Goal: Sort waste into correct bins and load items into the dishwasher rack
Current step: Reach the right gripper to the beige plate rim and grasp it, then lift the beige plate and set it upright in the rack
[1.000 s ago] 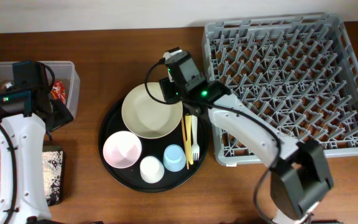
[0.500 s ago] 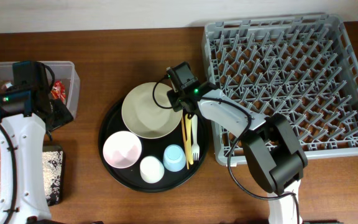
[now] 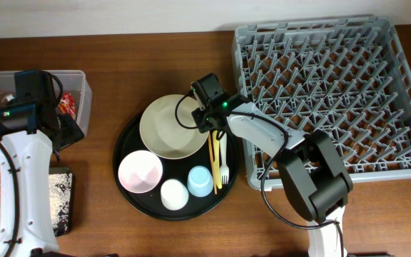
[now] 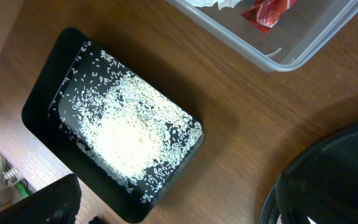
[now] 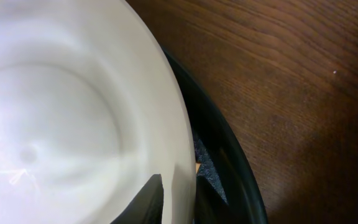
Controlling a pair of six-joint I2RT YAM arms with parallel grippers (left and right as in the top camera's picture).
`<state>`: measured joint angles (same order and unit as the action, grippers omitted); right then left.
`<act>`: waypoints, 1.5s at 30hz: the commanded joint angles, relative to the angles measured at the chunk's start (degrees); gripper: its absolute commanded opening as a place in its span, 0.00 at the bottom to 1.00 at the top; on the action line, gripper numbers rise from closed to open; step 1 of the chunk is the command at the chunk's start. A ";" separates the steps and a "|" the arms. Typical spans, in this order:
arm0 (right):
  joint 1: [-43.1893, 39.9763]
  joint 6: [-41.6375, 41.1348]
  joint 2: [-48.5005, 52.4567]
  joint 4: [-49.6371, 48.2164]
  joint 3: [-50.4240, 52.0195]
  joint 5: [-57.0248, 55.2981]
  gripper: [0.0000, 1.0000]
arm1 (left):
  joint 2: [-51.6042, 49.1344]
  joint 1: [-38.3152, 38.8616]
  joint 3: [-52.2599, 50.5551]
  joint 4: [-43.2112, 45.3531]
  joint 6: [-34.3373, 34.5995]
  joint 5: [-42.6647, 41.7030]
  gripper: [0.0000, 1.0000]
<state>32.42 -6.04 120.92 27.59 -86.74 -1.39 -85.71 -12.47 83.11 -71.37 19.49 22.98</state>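
My right gripper (image 3: pixel 209 123) is at the right rim of the large cream bowl (image 3: pixel 166 128) on the round black tray. In the right wrist view one finger is inside the bowl (image 5: pixel 61 124) and one outside, and the gripper (image 5: pixel 179 186) is shut on the rim. My left gripper (image 3: pixel 64 127) hangs open and empty (image 4: pixel 179 211) beside the clear tub (image 3: pixel 77 78), which holds the red wrapper (image 4: pixel 269 11) and the white paper wad (image 4: pixel 210 3). The shallow black tray (image 4: pixel 42 118) holds the rice grains (image 4: pixel 129 134). The grey dishwasher rack (image 3: pixel 327 93) stands at the right.
The round black tray (image 3: pixel 130 139) also holds the pink bowl (image 3: pixel 140 171), white cup (image 3: pixel 175 194), light-blue cup (image 3: pixel 200 180), white fork (image 3: pixel 223 160) and orange sticks (image 3: pixel 210 160). The rack's left wall is close to my right arm.
My right gripper has dropped from above the bowl's far edge down onto its right rim and settled there. The left arm has not moved.
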 commanded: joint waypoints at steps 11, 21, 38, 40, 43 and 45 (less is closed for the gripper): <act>-0.11 -0.42 -4.85 -2.01 -4.92 1.20 0.04 | 0.44 -0.17 0.42 -0.09 0.13 0.59 0.99; -8.85 3.13 -34.05 13.09 -5.14 -12.48 0.04 | 0.44 -0.17 0.42 -0.09 0.13 0.59 0.99; -36.72 61.13 -10.54 -26.77 -5.11 -48.17 0.04 | 0.44 -0.17 0.42 -0.09 0.13 0.59 0.99; -36.13 61.33 -8.15 -30.08 -5.09 -48.39 0.04 | 0.44 -0.17 0.42 -0.09 0.13 0.59 0.99; -36.22 61.09 -6.27 -30.01 -5.05 -48.15 0.04 | 0.44 -0.17 0.42 -0.09 0.13 0.59 0.99; -34.95 61.11 -6.21 -29.49 -5.03 -47.93 0.04 | 0.44 -0.17 0.42 -0.09 0.13 0.59 0.99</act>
<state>-3.62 55.35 112.38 -2.98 -91.50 -48.86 -85.71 -12.51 83.11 -71.37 19.49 22.98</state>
